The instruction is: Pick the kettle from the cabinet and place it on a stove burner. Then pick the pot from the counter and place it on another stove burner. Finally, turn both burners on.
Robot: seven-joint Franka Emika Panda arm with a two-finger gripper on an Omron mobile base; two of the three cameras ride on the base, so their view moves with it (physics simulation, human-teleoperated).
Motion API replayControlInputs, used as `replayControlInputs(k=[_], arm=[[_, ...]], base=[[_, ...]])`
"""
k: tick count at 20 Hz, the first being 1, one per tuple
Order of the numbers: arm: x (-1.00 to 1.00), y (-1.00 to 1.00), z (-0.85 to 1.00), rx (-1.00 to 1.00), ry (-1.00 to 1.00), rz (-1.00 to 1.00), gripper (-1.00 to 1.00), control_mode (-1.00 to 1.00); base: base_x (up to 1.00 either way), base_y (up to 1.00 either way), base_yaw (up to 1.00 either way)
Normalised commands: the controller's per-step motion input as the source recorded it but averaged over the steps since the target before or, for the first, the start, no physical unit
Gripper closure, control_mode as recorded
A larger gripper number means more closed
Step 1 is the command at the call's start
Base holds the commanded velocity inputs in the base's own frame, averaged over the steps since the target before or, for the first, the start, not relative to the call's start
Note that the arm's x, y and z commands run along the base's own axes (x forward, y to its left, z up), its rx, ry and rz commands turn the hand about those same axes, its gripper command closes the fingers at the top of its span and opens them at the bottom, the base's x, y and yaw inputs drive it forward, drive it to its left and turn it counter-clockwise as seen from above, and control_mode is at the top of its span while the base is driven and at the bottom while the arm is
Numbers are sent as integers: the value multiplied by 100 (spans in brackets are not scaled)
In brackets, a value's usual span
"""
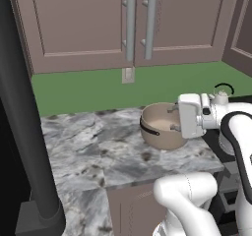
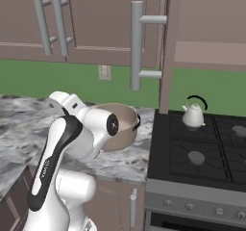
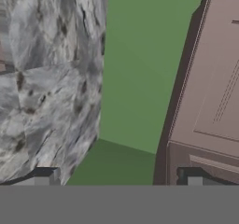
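Note:
The tan pot (image 1: 158,132) stands on the marbled counter (image 1: 88,146) close to the stove's left edge, also seen as the pot (image 2: 126,121) half hidden behind my arm. My gripper (image 1: 173,118) hovers in front of the pot, higher than its rim, pointing left, open. In the hand view the fingertips (image 3: 46,176) stand wide apart with nothing between them, facing counter, green wall and cabinet. The small silvery kettle (image 2: 193,115) sits on the back-left burner. The front-left burner (image 2: 196,156) is bare.
The wall cabinets (image 1: 83,23) hang above the counter, and one door with a long bar handle (image 2: 137,44) stands open beside the stove. Stove knobs (image 2: 192,206) line the front panel. A dark pillar (image 1: 24,112) stands at the counter's left.

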Motion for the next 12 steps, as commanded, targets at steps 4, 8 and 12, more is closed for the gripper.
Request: replayControlInputs(k=[4,8,12], arm=[[-2,0,0,0,-1,0,-100,-100],[-16,0,0,0,-3,-3,-100,-100],[-24,0,0,0,-2,-6,-100,-100]], base=[[0,0,0],[0,0,0],[0,0,0]])
